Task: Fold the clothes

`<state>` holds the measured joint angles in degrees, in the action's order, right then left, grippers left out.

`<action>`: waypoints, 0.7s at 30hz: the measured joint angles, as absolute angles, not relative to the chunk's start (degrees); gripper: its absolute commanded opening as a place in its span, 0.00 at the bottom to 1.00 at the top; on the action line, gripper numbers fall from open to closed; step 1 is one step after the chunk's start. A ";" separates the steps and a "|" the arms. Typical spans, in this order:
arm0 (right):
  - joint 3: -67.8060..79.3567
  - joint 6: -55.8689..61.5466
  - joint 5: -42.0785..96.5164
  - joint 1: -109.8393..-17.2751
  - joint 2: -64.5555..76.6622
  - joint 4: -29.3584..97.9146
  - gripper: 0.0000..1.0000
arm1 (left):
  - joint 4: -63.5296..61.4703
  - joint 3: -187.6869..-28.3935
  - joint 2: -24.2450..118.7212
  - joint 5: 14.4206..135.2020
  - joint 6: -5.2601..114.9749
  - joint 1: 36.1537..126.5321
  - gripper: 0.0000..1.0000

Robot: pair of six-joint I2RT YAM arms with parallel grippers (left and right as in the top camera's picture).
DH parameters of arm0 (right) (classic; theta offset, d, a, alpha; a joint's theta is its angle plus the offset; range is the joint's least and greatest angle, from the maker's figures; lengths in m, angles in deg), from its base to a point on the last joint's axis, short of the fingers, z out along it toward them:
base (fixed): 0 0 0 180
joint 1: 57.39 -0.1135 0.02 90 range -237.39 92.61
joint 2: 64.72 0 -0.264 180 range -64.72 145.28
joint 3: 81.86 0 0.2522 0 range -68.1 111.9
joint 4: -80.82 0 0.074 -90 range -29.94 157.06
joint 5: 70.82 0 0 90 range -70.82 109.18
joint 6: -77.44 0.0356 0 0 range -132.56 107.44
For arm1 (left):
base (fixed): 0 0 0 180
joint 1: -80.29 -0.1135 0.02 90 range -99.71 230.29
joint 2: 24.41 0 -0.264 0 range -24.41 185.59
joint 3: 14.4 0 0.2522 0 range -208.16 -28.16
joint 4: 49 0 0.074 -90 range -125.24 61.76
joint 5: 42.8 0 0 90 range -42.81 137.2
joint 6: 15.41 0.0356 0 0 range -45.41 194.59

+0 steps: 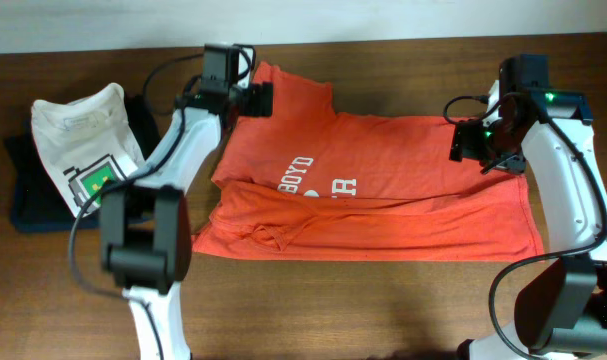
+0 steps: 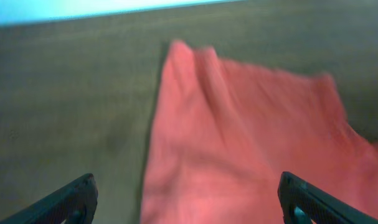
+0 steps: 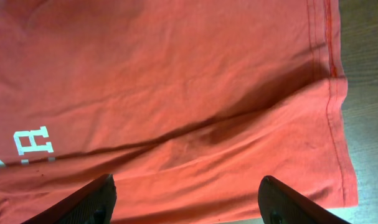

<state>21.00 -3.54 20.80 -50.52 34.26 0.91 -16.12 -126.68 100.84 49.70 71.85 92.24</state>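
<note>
The red-orange T-shirt (image 1: 373, 190) lies spread across the middle of the wooden table, its near long edge folded up over the white lettering. My left gripper (image 1: 255, 98) is open and empty above the shirt's far left corner; the blurred left wrist view shows the red cloth (image 2: 238, 137) between the wide fingers (image 2: 187, 199). My right gripper (image 1: 488, 152) is open and empty over the shirt's far right part. The right wrist view shows the cloth (image 3: 176, 93), a fold crease and the hemmed edge under the open fingers (image 3: 187, 199).
A white T-shirt with a green pixel graphic (image 1: 88, 150) lies on a dark navy folded garment (image 1: 33, 195) at the left of the wooden table (image 1: 383, 300). Cables run along both arms.
</note>
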 measured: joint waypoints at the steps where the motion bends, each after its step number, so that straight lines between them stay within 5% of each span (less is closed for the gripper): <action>1: 21.00 -3.54 20.91 -50.52 34.26 0.61 0.77 | -15.93 -129.59 103.71 50.31 71.87 91.93 0.92; 10: 21.00 -3.52 21.22 -50.52 34.26 0.13 0.77 | -16.95 -142.42 119.75 53.85 72.18 91.17 0.89; 14: 21.00 -3.52 21.20 -50.52 34.26 0.61 0.77 | -15.68 -143.08 120.08 54.64 71.89 91.15 0.33; 18: 21.00 -3.52 21.22 -50.50 34.26 2.66 0.82 | -14.44 -143.65 120.47 58.11 71.50 91.01 0.08; 21: 20.98 -3.52 20.89 -50.52 34.26 6.88 0.82 | -12.34 -143.99 120.47 61.43 71.70 91.04 0.01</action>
